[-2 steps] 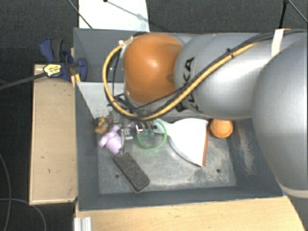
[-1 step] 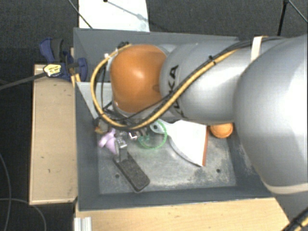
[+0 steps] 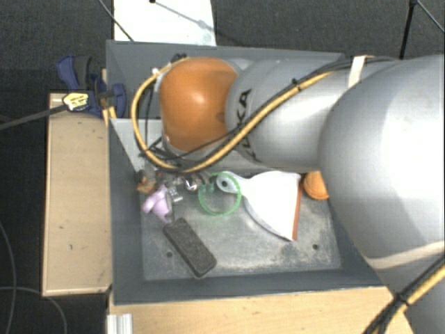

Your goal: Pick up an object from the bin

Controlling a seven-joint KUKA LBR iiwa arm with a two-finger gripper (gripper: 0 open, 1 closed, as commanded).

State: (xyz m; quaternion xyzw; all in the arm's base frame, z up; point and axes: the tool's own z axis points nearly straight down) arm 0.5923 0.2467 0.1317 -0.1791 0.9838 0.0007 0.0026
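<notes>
The one bit of writing I can read from here is "KUKA", in dark letters running sideways along the silver arm point(image 3: 245, 113), just behind its rounded orange cover point(image 3: 195, 103). A yellow cable point(image 3: 139, 106) loops round that cover.

The gripper point(image 3: 174, 186) is down low under the cover, at the left side of the bin point(image 3: 229, 280). The cover hides most of it, so I can't tell whether it is wide or narrow, or whether it has hold of anything.

Nearest to it is a small lilac piece point(image 3: 157, 202), lumpy and pale purple. It lies on the bin floor near the left wall, just beside the gripper on its lower left. Whether the two touch I can't tell. A tiny brown bit point(image 3: 144, 184) lies close above it, by the wall.

Just right of the gripper a clear green ring point(image 3: 220, 195) lies flat. A dark grey block point(image 3: 189, 247), oblong with rounded ends, lies slantwise toward the front wall, apart from the lilac piece. Farther right are a curled white sheet point(image 3: 272, 202) with an orange edge and an orange ball point(image 3: 316, 185), partly tucked under the arm.
</notes>
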